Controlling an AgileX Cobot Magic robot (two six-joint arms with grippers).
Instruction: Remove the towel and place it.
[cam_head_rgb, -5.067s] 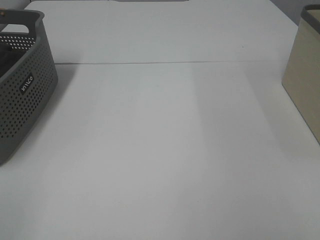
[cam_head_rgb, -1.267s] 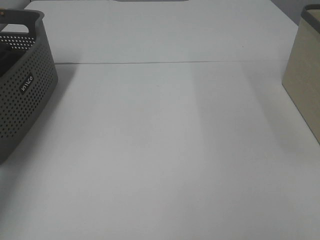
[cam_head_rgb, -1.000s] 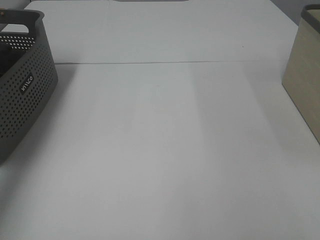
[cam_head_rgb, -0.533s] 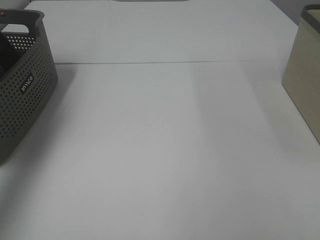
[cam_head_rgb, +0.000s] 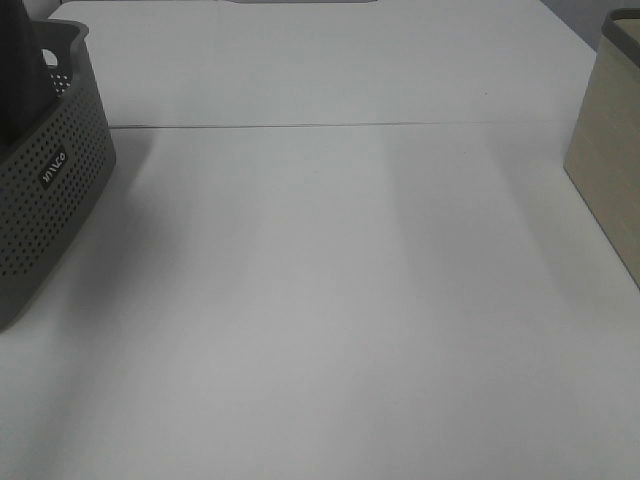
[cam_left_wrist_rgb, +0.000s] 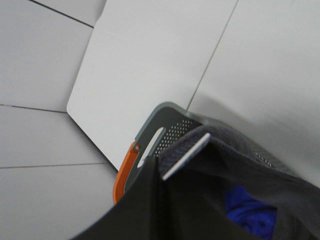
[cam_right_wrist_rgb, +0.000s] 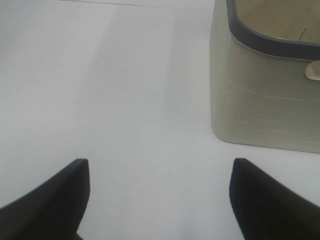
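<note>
The dark charcoal towel (cam_head_rgb: 18, 70) rises in a taut column out of the grey perforated basket (cam_head_rgb: 50, 190) at the far left edge of the table. In the left wrist view the towel (cam_left_wrist_rgb: 200, 200) fills the near part, with its white tag (cam_left_wrist_rgb: 186, 156) showing, and stretches up from the basket (cam_left_wrist_rgb: 165, 112) toward the camera. My left gripper's fingers show dark and blurred in front of the cloth it holds. My right gripper (cam_right_wrist_rgb: 160, 200) is open and empty above the bare table, beside the beige bin.
A blue cloth (cam_left_wrist_rgb: 247, 207) lies in the basket under the towel. The basket has an orange handle piece (cam_left_wrist_rgb: 122, 172). A beige bin (cam_head_rgb: 610, 160) with a grey rim stands at the right edge; it also shows in the right wrist view (cam_right_wrist_rgb: 265, 100). A seam (cam_head_rgb: 300, 126) crosses the white table.
The towel has come up out of the basket: half a second ago only the basket showed at the top left, and now a dark column of cloth stands above its rim.
</note>
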